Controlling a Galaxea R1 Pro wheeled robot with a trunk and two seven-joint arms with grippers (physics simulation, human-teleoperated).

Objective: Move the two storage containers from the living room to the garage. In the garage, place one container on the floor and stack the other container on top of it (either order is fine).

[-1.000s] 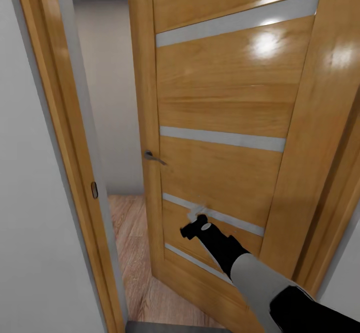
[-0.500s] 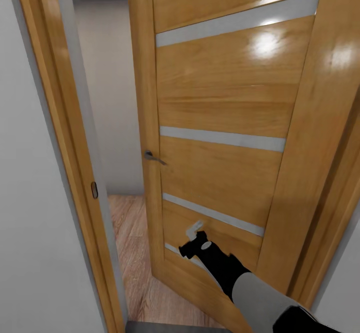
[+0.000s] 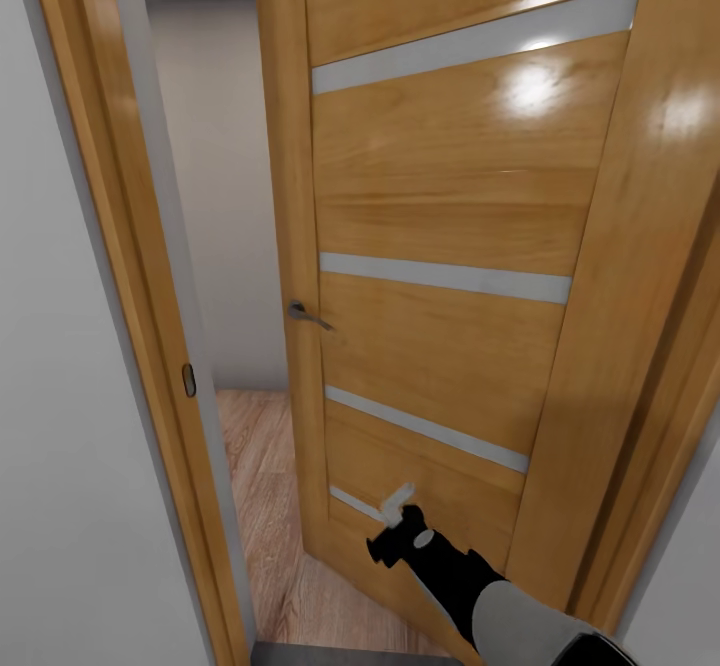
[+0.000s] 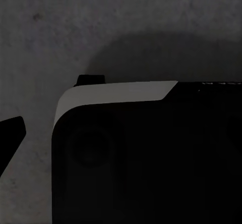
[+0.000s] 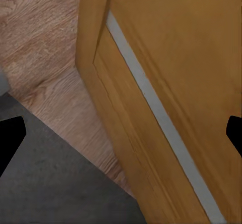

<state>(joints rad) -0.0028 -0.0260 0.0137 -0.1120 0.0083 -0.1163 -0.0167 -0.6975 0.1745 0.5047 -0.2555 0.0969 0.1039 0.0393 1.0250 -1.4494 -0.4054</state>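
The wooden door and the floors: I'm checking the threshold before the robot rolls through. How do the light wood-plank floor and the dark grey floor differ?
The light wood-plank floor is warm brown with grain lines and lies beyond the honey-coloured wooden door; the dark grey floor is plain, mottled and matte, on the robot's side. They meet along a straight edge at the doorway. Both look flat and bare there.

Beneath me the floor (image 3: 330,654) is dark grey, mottled concrete; a thin level strip at my head view's bottom edge; it meets light wood planks (image 3: 265,506).
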